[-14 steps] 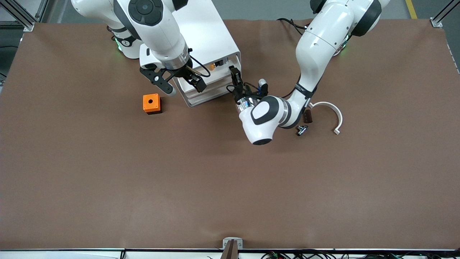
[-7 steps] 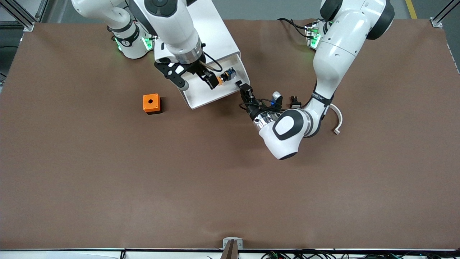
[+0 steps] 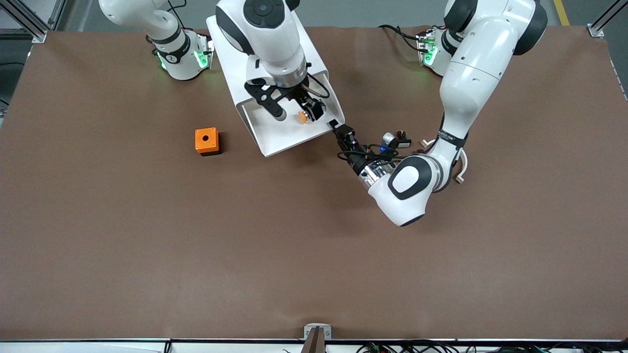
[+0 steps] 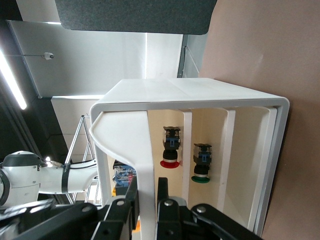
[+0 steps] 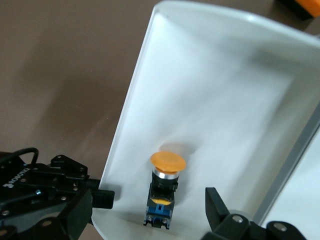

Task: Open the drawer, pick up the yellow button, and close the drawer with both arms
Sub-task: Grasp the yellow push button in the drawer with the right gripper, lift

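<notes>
Right gripper (image 3: 293, 111) spread wide over open drawer (image 3: 274, 135), straddling button (image 3: 303, 116) near its corner, left gripper (image 3: 342, 131) letting go of drawer's front edge, orange box (image 3: 206, 141) on worktop.

Brown table (image 3: 147, 245), white drawer cabinet (image 3: 274, 54) on it near the robot bases (top drawer (image 3: 289, 130) pulled out), orange box (image 3: 206, 141) beside it toward the right arm's end, white curved part (image 3: 461, 169) toward the left arm's end.
</notes>
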Controlling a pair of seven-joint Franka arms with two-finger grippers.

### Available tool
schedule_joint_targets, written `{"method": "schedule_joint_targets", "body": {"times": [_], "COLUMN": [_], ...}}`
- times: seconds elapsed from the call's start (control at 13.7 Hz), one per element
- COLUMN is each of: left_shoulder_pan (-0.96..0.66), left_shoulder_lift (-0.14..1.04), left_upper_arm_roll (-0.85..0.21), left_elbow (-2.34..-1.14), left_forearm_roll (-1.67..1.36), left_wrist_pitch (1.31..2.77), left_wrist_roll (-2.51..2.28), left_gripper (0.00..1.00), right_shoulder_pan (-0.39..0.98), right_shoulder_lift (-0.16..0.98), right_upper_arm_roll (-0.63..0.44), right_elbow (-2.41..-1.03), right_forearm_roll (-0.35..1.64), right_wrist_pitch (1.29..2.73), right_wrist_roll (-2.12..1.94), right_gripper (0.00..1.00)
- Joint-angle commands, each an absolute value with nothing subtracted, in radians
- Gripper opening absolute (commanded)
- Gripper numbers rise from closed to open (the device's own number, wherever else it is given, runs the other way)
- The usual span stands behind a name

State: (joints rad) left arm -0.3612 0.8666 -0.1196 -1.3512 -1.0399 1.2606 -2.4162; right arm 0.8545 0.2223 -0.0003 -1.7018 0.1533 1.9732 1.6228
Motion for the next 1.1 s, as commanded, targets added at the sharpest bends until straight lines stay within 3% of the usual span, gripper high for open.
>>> {"method": "schedule_joint_targets", "body": {"times": [0.0, 0.07, 0.15, 0.22, 0.59, 0.73, 0.88, 1.02], "left_shoulder_pan": [-0.362, -0.361, -0.36, -0.356, -0.33, -0.328, -0.331, -0.34], "left_shoulder_lift": [0.882, 0.882, 0.882, 0.882, 0.884, 0.884, 0.879, 0.871], "left_upper_arm_roll": [-0.115, -0.115, -0.115, -0.114, -0.114, -0.114, -0.095, -0.077], "left_elbow": [-1.331, -1.331, -1.328, -1.319, -1.243, -1.227, -1.2, -1.189], "left_forearm_roll": [-1.048, -1.048, -1.049, -1.049, -1.066, -1.065, -1.057, -1.052], "left_wrist_pitch": [1.27, 1.272, 1.279, 1.291, 1.293, 1.293, 1.292, 1.295], "left_wrist_roll": [-2.415, -2.413, -2.414, -2.416, -2.197, -2.033, -1.886, -1.739], "left_gripper": [0.51, 0.64, 0.87, 1.0, 1.0, 1.0, 1.0, 1.0], "right_shoulder_pan": [0.882, 0.891, 0.902, 0.91, 0.946, 0.959, 0.96, 0.965], "right_shoulder_lift": [0.241, 0.248, 0.261, 0.271, 0.308, 0.316, 0.319, 0.319], "right_upper_arm_roll": [-0.014, -0.014, -0.014, -0.014, -0.012, -0.012, -0.012, -0.012], "right_elbow": [-1.701, -1.701, -1.701, -1.703, -1.701, -1.701, -1.701, -1.698], "right_forearm_roll": [0.15, 0.149, 0.14, 0.115, 0.092, 0.092, 0.095, 0.097], "right_wrist_pitch": [1.991, 1.993, 2.0, 2.014, 2.019, 2.019, 2.017, 2.014], "right_wrist_roll": [1.678, 1.687, 1.706, 1.738, 1.802, 1.804, 1.804, 1.802], "right_gripper": [1.0, 1.0, 1.0, 0.99, 0.92, 0.85, 0.63, 0.17]}}
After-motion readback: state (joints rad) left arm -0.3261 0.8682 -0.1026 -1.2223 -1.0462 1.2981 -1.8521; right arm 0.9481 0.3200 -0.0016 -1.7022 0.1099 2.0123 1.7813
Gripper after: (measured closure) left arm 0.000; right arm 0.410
